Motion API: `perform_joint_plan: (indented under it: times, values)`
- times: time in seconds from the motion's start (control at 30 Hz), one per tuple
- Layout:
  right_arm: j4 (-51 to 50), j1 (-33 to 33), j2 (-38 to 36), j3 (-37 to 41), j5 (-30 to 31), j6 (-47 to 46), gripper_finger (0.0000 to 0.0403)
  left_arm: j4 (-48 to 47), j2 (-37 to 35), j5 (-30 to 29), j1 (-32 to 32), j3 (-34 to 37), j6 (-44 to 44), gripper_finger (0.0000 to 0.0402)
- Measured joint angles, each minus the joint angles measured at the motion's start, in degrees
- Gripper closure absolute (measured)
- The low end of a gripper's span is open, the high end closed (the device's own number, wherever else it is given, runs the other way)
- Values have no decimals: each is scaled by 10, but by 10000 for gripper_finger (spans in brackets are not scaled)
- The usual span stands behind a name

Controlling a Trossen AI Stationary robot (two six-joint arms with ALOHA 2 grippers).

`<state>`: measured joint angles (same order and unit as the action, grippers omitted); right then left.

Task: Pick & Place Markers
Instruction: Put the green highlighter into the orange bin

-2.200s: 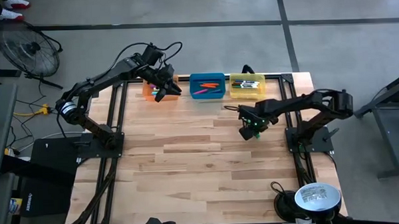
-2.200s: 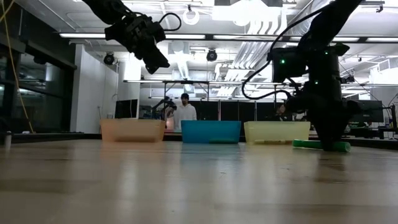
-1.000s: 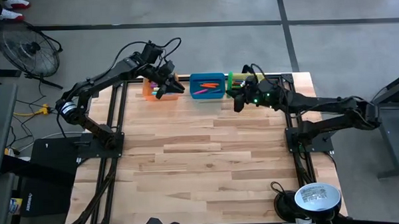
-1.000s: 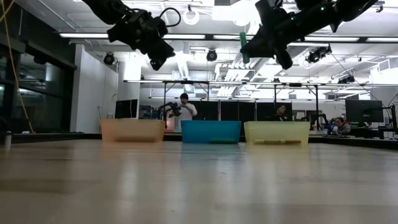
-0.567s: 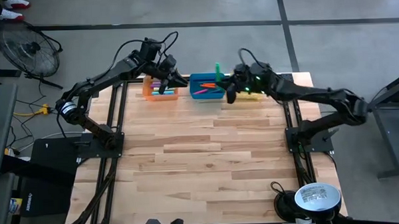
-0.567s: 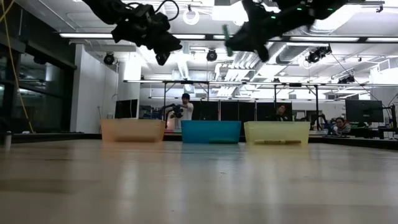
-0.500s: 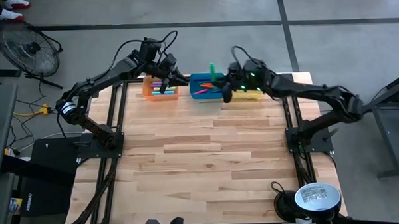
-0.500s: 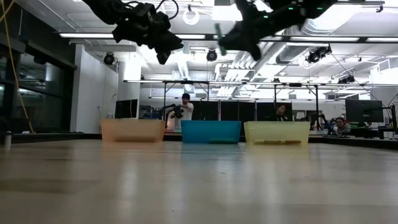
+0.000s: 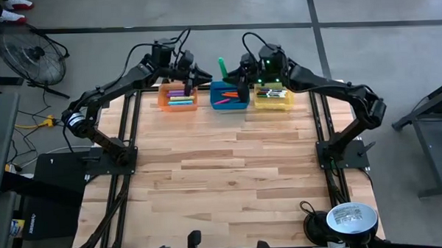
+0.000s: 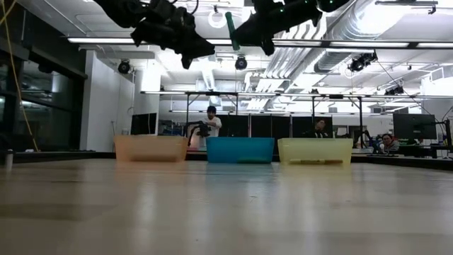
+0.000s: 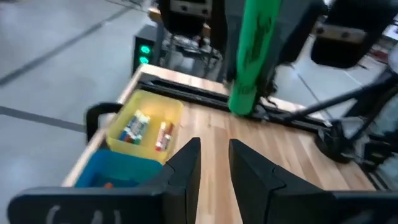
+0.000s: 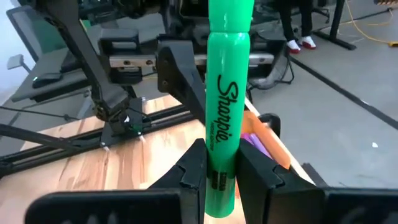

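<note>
A glossy green plastic highlighter marker (image 12: 225,127), cylindrical with black lettering, stands upright, clamped between the right gripper (image 9: 238,78)'s dark fingers above the blue translucent rectangular bin (image 9: 229,96), which holds orange markers. The yellow translucent bin (image 9: 274,97) beside it carries mixed-colour markers; the orange bin (image 9: 177,98) holds purple and pale ones. The left gripper (image 9: 192,72) hovers above the orange bin, its fingers slightly apart and empty, over the planked wooden table (image 9: 223,175).

The marker (image 12: 225,112) was bright green with black lettering; the bins (image 9: 177,100) — orange, blue and yellow, all translucent — sat on a pale striped wooden table (image 9: 223,175).
</note>
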<state>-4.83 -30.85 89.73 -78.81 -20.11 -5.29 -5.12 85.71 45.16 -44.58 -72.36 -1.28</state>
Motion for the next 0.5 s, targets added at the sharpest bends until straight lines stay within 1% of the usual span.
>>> perform_joint_plan:
  times: [0.1,0.17,0.23,0.37,0.5]
  values:
    - [-5,-6,0,1,-7,1,351,31,0,-23,0,0,22,310]
    - [-6,-7,2,1,-11,7,351,59,0,-22,0,0,36,296]
    - [0,-7,6,1,-14,13,351,79,0,-18,0,0,46,277]
    - [15,-7,24,1,-24,12,351,103,0,11,1,0,61,241]
    - [56,-7,40,1,-33,0,351,114,0,14,10,0,63,225]
